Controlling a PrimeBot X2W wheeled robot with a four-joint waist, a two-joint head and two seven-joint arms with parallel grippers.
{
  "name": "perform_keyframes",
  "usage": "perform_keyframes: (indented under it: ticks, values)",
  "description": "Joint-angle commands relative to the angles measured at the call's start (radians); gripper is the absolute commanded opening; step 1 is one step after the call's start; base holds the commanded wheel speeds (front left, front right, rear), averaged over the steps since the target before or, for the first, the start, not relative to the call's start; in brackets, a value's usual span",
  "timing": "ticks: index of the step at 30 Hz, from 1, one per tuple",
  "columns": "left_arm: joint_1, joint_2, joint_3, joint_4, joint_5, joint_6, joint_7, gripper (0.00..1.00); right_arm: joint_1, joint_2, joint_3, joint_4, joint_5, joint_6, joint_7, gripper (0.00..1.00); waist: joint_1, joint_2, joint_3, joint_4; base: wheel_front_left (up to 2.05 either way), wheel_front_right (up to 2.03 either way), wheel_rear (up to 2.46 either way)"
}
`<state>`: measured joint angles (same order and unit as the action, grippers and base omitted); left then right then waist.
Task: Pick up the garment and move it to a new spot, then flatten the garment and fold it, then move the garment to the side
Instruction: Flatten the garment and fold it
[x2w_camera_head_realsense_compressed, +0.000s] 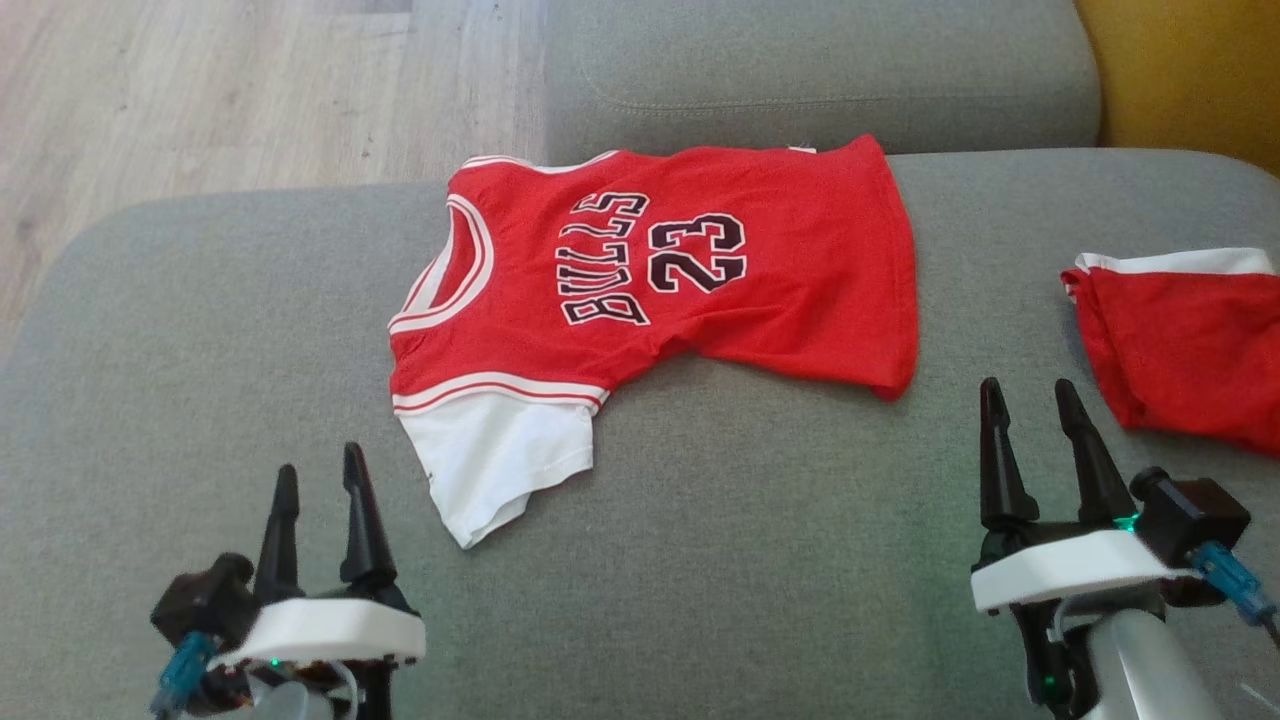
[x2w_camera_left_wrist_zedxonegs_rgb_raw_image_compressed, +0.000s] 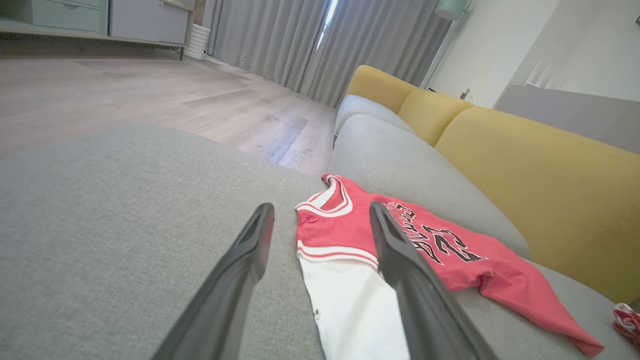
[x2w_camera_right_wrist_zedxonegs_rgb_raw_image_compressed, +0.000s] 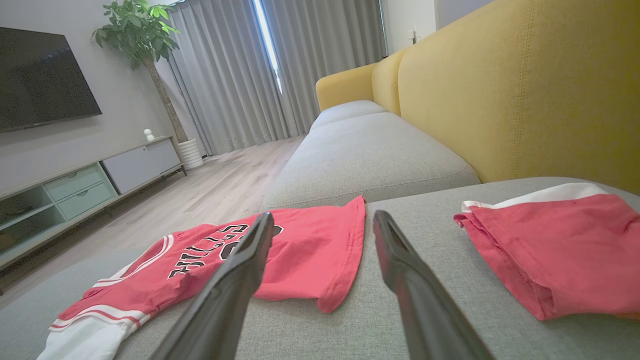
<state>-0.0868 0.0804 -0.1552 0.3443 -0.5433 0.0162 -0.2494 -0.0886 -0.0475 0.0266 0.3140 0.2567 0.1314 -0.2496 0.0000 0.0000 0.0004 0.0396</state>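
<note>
A red jersey (x2w_camera_head_realsense_compressed: 700, 270) is spread on a grey sofa (x2w_camera_head_realsense_compressed: 750, 560); the left gripper (x2w_camera_head_realsense_compressed: 320, 462) and right gripper (x2w_camera_head_realsense_compressed: 1028, 390) are held wide, empty.

The left gripper (x2w_camera_head_realsense_compressed: 320, 462) and the right gripper (x2w_camera_head_realsense_compressed: 1028, 386) look alike: two long black fingers (x2w_camera_left_wrist_zedxonegs_rgb_raw_image_compressed: 250, 250) tapering to blunt points, set in a rounded white collar (x2w_camera_head_realsense_compressed: 330, 630); a boxy black block (x2w_camera_head_realsense_compressed: 1195, 520) sits on each outer side, ending in a translucent teal-blue plug (x2w_camera_head_realsense_compressed: 1235, 585). A small green light (x2w_camera_head_realsense_compressed: 1127, 521) glows at each collar's edge; under the right one runs a pale silver forearm (x2w_camera_head_realsense_compressed: 1150, 660), a thin pale cable (x2w_camera_head_realsense_compressed: 1062, 612) looping beside it.
</note>
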Motion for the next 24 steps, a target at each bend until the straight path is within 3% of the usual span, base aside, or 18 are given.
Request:
perform_keyframes:
  ticks: [1, 9, 24]
  values:
    - [-0.025, -0.001, 0.034, -0.025, 0.014, -0.011, -0.012, 1.00, -0.025, -0.003, 0.026, -0.039, -0.005, -0.001, -0.010, 1.00, 0.0000, 0.0000, 0.006, -0.002, 0.00, 0.00, 0.00]
    - [-0.081, -0.001, -0.023, 0.037, 0.108, -0.023, -0.001, 1.00, -0.036, -0.003, 0.027, -0.059, -0.010, -0.001, -0.011, 1.00, 0.0000, 0.0000, 0.047, 0.005, 0.00, 0.00, 0.00]
    - [-0.218, -0.004, -0.082, 0.313, 0.105, 0.013, 0.225, 1.00, -0.070, -0.003, 0.041, -0.053, -0.006, -0.001, -0.011, 1.00, 0.0000, 0.0000, 0.140, -0.032, 0.00, 0.00, 0.00]
